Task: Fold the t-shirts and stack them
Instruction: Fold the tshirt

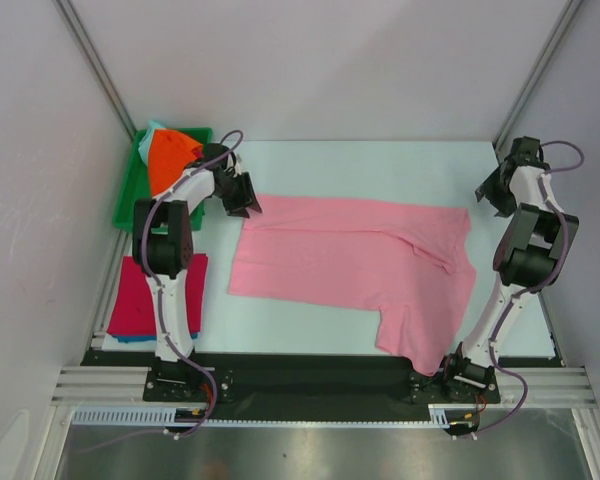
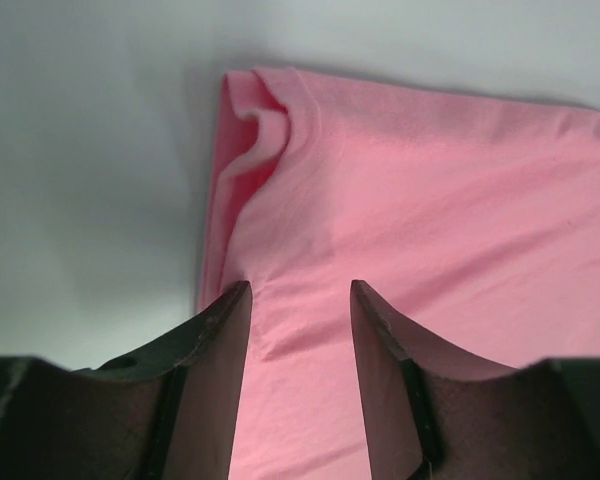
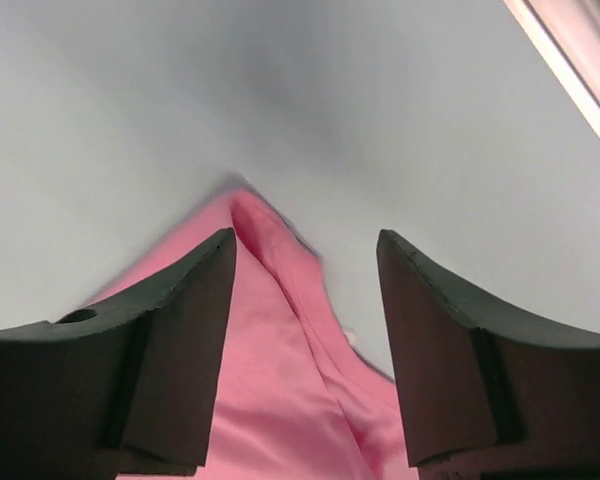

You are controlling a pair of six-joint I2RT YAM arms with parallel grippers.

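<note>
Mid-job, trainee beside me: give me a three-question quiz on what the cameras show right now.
1. True or false: the left gripper is shut on the pink t-shirt.
2. What lies in the green bin? A) an orange garment B) the pink t-shirt C) a towel
3. Fill in: the folded stack beside the left arm has a ___ shirt on top.
Key: 1 false; 2 A; 3 magenta.
</note>
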